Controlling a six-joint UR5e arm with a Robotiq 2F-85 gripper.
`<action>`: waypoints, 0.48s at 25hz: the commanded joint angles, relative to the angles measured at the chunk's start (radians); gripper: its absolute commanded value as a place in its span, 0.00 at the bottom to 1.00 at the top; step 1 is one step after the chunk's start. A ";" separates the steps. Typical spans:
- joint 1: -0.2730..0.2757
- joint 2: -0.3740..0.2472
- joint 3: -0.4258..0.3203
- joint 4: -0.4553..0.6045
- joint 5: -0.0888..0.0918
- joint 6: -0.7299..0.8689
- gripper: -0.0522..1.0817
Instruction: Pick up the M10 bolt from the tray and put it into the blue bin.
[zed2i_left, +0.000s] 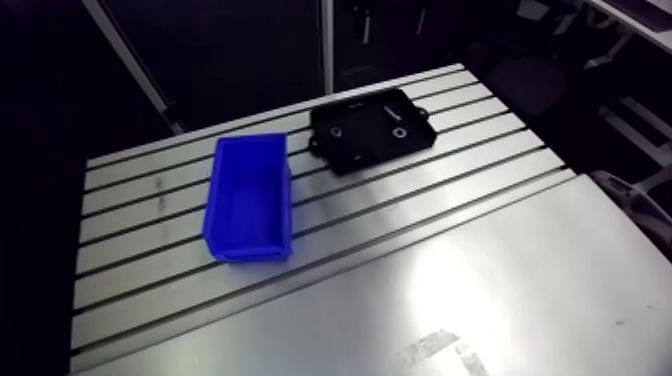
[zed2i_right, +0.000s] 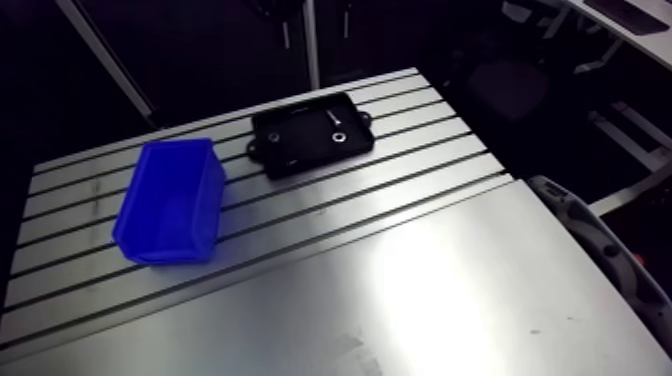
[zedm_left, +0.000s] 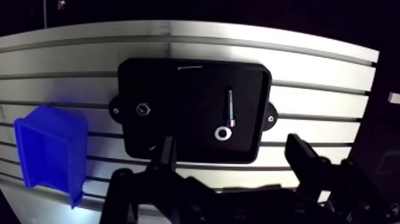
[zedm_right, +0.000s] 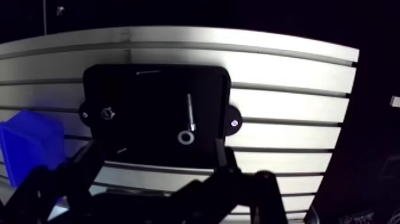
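Wide-open gripper (zedm_left: 235, 156) hovers over the black tray (zedm_left: 178, 119) holding the bolt (zedm_left: 230, 107).
Best to straddle its shank, clear of the washer (zedm_left: 223, 133); the blue bin (zed2i_left: 248, 195) sits centre-left in the arm view.

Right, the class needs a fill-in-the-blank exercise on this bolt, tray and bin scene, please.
The bolt lies inside the black ____. The bin beside the tray is coloured ____. The fingers of the gripper are ____, holding nothing.
Missing words: tray; blue; open.
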 joint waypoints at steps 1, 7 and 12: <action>0.001 0.016 0.043 -0.066 -0.056 -0.002 0.06; 0.003 0.025 0.073 -0.096 -0.057 -0.004 0.06; 0.001 0.025 0.089 -0.098 -0.057 -0.004 0.07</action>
